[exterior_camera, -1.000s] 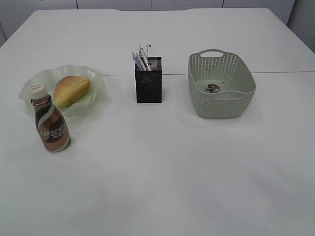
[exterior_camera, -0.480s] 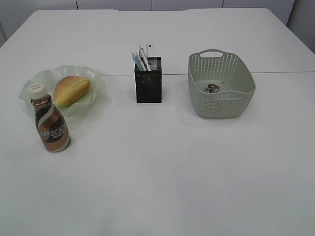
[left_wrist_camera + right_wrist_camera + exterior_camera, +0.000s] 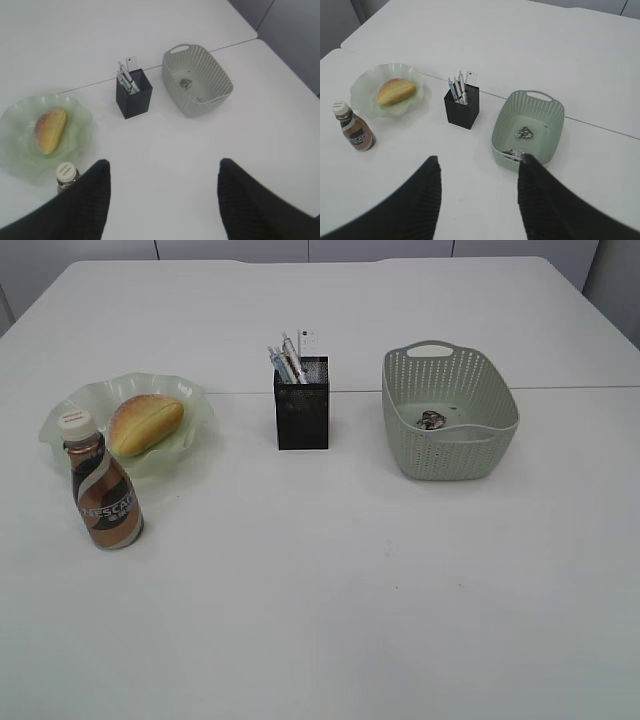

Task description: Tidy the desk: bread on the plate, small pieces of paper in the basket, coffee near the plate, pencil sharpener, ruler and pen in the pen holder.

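Both the left gripper [image 3: 162, 200] and right gripper [image 3: 479, 195] are being held spread apart, gripping nothing, high over the table [image 3: 330, 600], while bread [image 3: 145, 423] is being cradled on the plate [image 3: 195, 405], coffee [image 3: 104, 495] just beside.

The exterior camera looks down at a slant from the table's near edge toward twelve o'clock. Both wrist cameras hang higher and farther back, the left facing one o'clock, the right eleven. All three share the plate [image 3: 195, 405], pen holder [image 3: 302, 418] and basket [image 3: 450, 455].
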Robot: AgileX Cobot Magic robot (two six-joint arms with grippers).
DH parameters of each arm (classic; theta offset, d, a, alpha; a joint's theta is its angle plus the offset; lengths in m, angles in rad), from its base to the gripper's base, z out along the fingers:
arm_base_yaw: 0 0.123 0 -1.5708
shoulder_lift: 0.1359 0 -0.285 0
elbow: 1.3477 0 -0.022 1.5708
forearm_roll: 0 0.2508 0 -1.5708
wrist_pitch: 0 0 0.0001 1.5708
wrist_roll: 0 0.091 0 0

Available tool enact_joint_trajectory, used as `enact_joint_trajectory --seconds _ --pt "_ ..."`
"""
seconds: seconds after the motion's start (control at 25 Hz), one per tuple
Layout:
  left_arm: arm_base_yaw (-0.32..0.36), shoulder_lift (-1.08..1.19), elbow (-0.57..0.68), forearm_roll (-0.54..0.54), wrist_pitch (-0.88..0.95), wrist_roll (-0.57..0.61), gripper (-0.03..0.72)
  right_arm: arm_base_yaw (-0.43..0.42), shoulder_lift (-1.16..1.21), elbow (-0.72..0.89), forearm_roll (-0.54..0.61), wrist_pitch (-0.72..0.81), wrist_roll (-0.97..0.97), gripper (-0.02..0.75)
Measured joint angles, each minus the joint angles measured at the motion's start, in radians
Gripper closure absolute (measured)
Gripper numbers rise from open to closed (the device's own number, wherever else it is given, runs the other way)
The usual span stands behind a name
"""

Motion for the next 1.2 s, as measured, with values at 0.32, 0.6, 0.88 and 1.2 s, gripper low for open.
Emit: enact_joint_trajectory --seconds 0.32,0.6,0.88,1.2 --pt "0.0 -0.177 0.036 -0.08 0.001 0.096 0.2 0.0 -0.245 0.241 0.0 0.0 0.0 0.368" --pt "0.0 -0.442 0.35 -0.076 -0.011 0.13 0.202 0.0 -0.512 0.503 0.0 -0.054 0.0 0.368" --pt "0.0 -0.739 0.671 -0.023 -0.129 0.145 0.202 0.0 -0.736 0.725 0.0 -0.072 0.0 0.37" --pt "0.0 -0.945 0.952 -0.002 -0.15 0.172 0.202 0.0 -0.937 0.934 0.006 -0.108 0.0 0.371"
